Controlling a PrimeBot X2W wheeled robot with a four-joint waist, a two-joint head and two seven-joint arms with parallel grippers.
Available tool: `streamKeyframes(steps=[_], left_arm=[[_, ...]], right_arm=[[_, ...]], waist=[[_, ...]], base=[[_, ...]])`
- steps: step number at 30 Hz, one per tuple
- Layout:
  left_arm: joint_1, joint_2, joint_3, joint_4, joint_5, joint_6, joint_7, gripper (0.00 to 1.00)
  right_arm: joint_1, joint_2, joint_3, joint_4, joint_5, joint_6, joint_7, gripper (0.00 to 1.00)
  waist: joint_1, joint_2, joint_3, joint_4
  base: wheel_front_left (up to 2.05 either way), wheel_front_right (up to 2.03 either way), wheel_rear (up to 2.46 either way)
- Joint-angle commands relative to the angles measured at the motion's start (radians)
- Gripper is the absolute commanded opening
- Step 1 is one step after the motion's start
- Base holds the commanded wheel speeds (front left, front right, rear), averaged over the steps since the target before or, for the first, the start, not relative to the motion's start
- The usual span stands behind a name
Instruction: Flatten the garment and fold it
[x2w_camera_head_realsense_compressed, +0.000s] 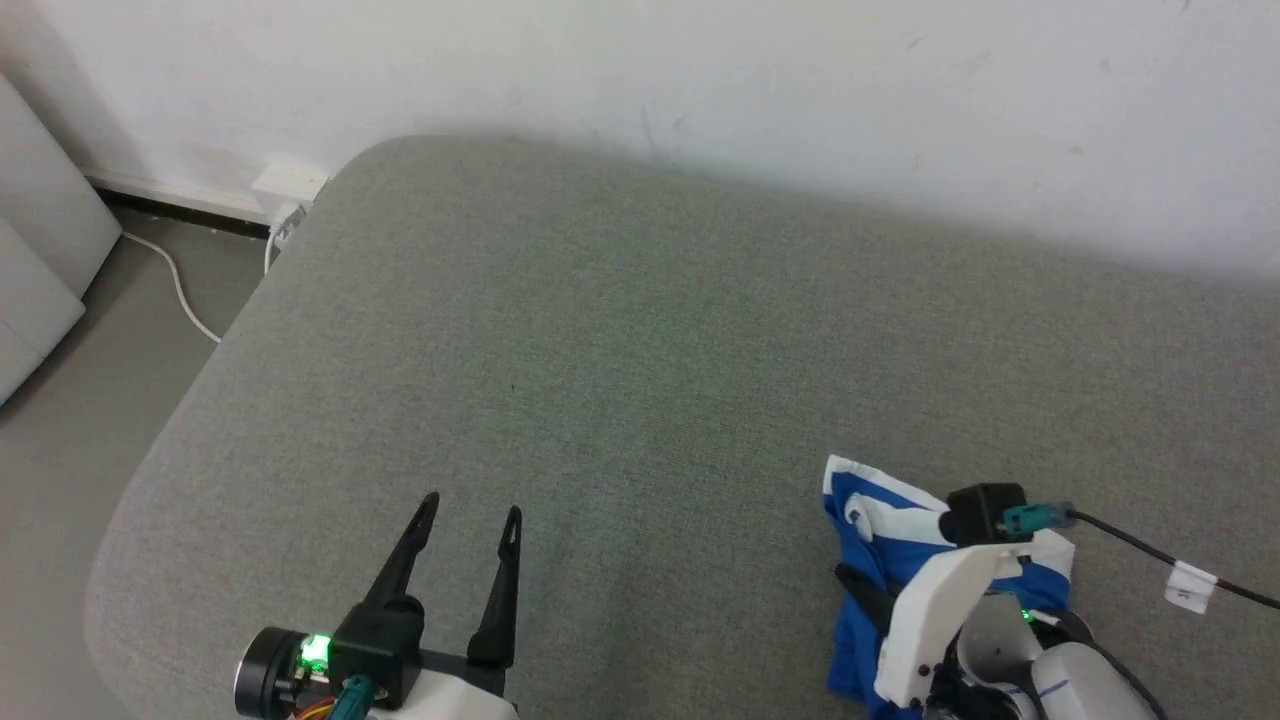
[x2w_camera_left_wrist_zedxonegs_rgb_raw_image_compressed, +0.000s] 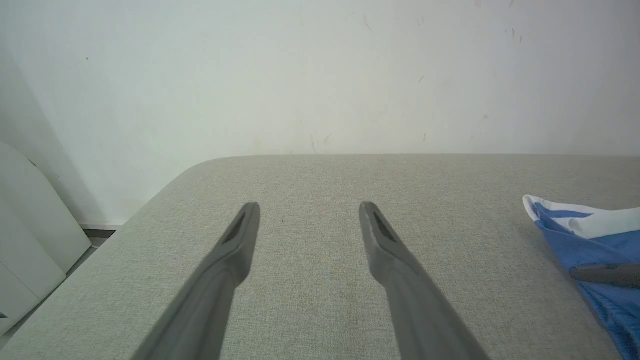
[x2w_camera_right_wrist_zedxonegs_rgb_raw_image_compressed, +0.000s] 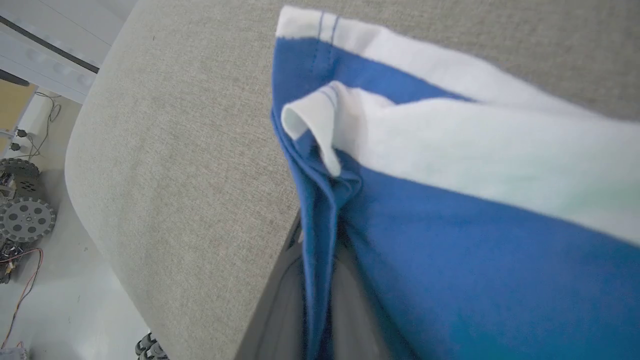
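Note:
The garment (x2w_camera_head_realsense_compressed: 872, 532), bright blue with white stripes, lies bunched on the grey cushion (x2w_camera_head_realsense_compressed: 640, 350) at the lower right. My right gripper (x2w_camera_head_realsense_compressed: 852, 580) is shut on a fold of it; in the right wrist view the grey fingers (x2w_camera_right_wrist_zedxonegs_rgb_raw_image_compressed: 280, 305) pinch a blue pleat of the garment (x2w_camera_right_wrist_zedxonegs_rgb_raw_image_compressed: 450, 240) just below a curled white hem. My left gripper (x2w_camera_head_realsense_compressed: 472, 510) stands open over bare cushion at the lower left, well apart from the cloth. In the left wrist view, the left gripper (x2w_camera_left_wrist_zedxonegs_rgb_raw_image_compressed: 309, 210) has nothing between its fingers, and the garment (x2w_camera_left_wrist_zedxonegs_rgb_raw_image_compressed: 595, 245) lies at the far right.
A white wall (x2w_camera_head_realsense_compressed: 800, 90) backs the cushion. The cushion's rounded left edge drops to a grey floor (x2w_camera_head_realsense_compressed: 90, 380) with a white cable (x2w_camera_head_realsense_compressed: 180, 290) and a wall socket (x2w_camera_head_realsense_compressed: 288, 182). A black cable with a white tag (x2w_camera_head_realsense_compressed: 1190, 587) runs off right. Wheels (x2w_camera_right_wrist_zedxonegs_rgb_raw_image_compressed: 27, 217) stand on the floor.

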Motion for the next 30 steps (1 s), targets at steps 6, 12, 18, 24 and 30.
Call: streamKeyframes(steps=[6,12,18,24,30], left_arm=[[-0.017,-0.005,0.001,0.019,0.007,-0.009,-0.005,1.00],[-0.008,-0.001,0.006,0.029,0.007,-0.013,-0.005,1.00],[0.003,-0.007,0.027,0.014,-0.013,-0.015,-0.005,1.00],[0.007,-0.017,0.054,-0.006,-0.037,-0.021,-0.005,1.00],[0.009,-0.025,0.074,-0.015,-0.042,-0.029,-0.005,1.00]], right_arm=[[-0.045,0.002,0.074,0.060,0.000,-0.001,-0.041,1.00],[-0.070,-0.049,0.120,0.009,0.004,-0.001,-0.074,1.00],[-0.095,-0.168,0.121,-0.126,-0.057,-0.001,-0.127,1.00],[-0.105,-0.299,0.045,-0.218,-0.241,-0.001,-0.227,1.00],[-0.043,-0.308,-0.098,-0.305,-0.345,-0.001,-0.378,1.00]], waist=[[-0.0001,0.0000,-0.014,-0.020],[-0.0001,0.0000,-0.055,-0.066],[-0.0001,0.0000,-0.089,-0.128],[-0.0001,0.0000,-0.104,-0.191],[-0.0001,0.0000,-0.099,-0.235]], base=[[0.00,0.00,0.00],[0.00,0.00,0.00],[0.00,0.00,0.00],[0.00,0.00,0.00],[0.00,0.00,0.00]])
